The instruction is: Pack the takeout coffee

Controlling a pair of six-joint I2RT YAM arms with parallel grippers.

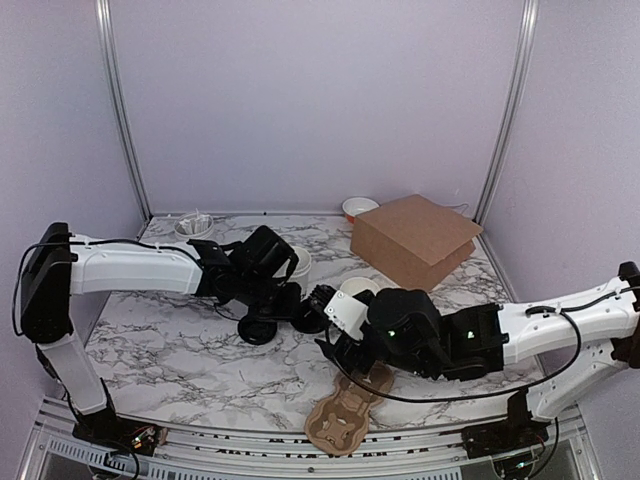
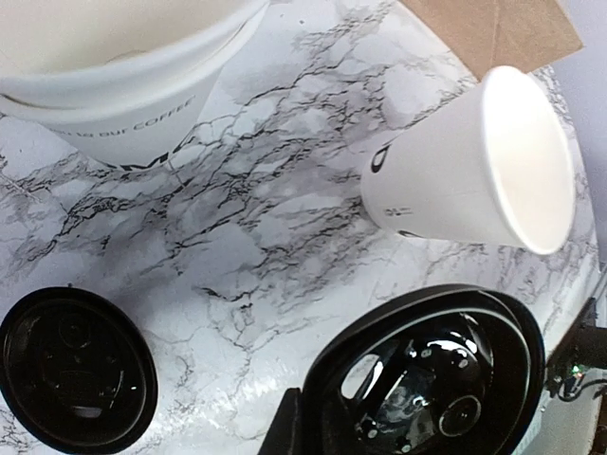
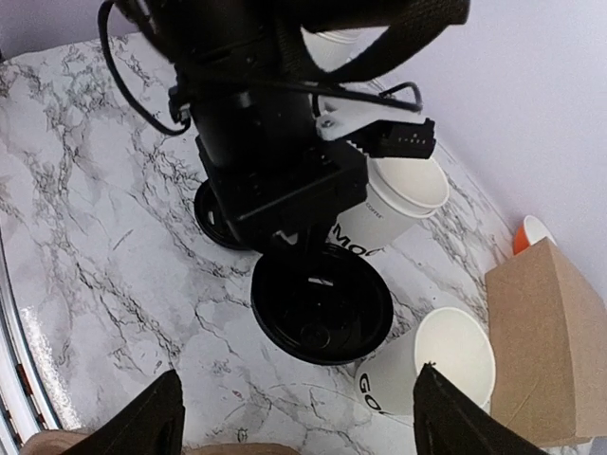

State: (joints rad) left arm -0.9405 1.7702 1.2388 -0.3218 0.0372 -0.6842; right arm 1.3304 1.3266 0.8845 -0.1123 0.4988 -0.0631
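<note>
My left gripper [image 1: 300, 312] is shut on the rim of a round black lid [image 2: 427, 370], held low over the marble table beside an open white paper cup with black lettering [image 2: 474, 161]. The cup stands lidless in the top view [image 1: 357, 288]. In the right wrist view the held lid [image 3: 322, 303] sits just left of that cup [image 3: 446, 365]. A second black lid [image 2: 76, 370] lies on the table to the left. My right gripper [image 3: 299, 422] is open and empty, hovering near the front, its fingers [image 3: 142, 417] wide apart above the held lid's near side.
A stack of lettered white cups [image 1: 298, 262] stands behind the left gripper. A brown cardboard box [image 1: 415, 238] sits at the back right, with a small orange bowl with a white inside [image 1: 360, 207] behind it. A tan cup carrier [image 1: 348, 412] lies at the front edge.
</note>
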